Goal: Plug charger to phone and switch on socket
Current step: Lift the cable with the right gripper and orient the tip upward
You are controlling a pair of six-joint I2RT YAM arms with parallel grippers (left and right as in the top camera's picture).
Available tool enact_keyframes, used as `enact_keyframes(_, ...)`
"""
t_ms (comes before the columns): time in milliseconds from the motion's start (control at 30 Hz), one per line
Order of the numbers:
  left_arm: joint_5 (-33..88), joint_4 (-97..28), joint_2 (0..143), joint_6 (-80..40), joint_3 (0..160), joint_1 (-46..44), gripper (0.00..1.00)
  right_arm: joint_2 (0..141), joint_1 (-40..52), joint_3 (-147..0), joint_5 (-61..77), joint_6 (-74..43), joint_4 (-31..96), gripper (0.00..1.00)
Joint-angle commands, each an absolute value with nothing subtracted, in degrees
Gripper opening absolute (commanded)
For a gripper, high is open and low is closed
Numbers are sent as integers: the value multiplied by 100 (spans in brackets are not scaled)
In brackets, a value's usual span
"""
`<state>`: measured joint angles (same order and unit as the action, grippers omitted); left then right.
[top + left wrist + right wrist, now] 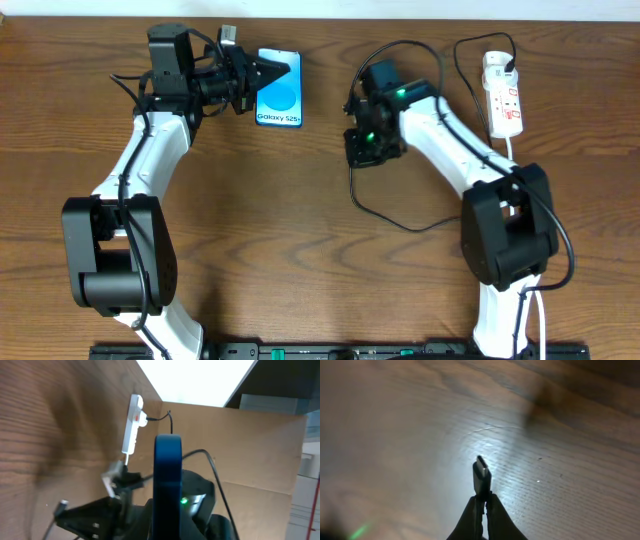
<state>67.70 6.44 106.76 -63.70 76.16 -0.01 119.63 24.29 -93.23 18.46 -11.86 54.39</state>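
Clearly, the right claw [482, 505] is pinched almost closed on the charger [481, 474] — the metal tip sticks out past the fingertips, above the bare table [395, 435]. From overhead that claw sits well to the right of the phone [282, 100], and the black cable loops across the wood and runs up towards the socket [503, 100] at the far right. The left claw [270, 72] is at the phone's upper left corner, closed narrowly on it — in the left wrist view the phone shows edge-on as a thin blue strip, with the socket beyond.
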Motion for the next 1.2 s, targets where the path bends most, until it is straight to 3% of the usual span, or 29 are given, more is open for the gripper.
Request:
enact_keyframes(0, 7111, 687, 10613, -6726, 7686, 21, 7, 11990, 2453, -9303, 1118, -2189, 5358, 8)
enact_keyframes(200, 7140, 687, 10613, -6737, 7686, 21, 7, 12060, 2462, -9303, 1037, -2268, 5137, 29)
enact_keyframes(300, 7140, 685, 10613, -6737, 7686, 21, 7, 12213, 2499, -9303, 910, -2263, 5076, 34)
enact_keyframes(700, 7140, 687, 10613, -6733, 7686, 21, 7, 12672, 2519, -9303, 683, -2252, 4877, 35)
enact_keyframes(900, 7140, 687, 10613, -6733, 7686, 21, 7, 12720, 2552, -9303, 421, -2340, 4722, 40)
enact_keyframes(1167, 7140, 687, 10613, -6709, 7686, 21, 7, 13117, 2626, -9303, 493, -2375, 4827, 38)
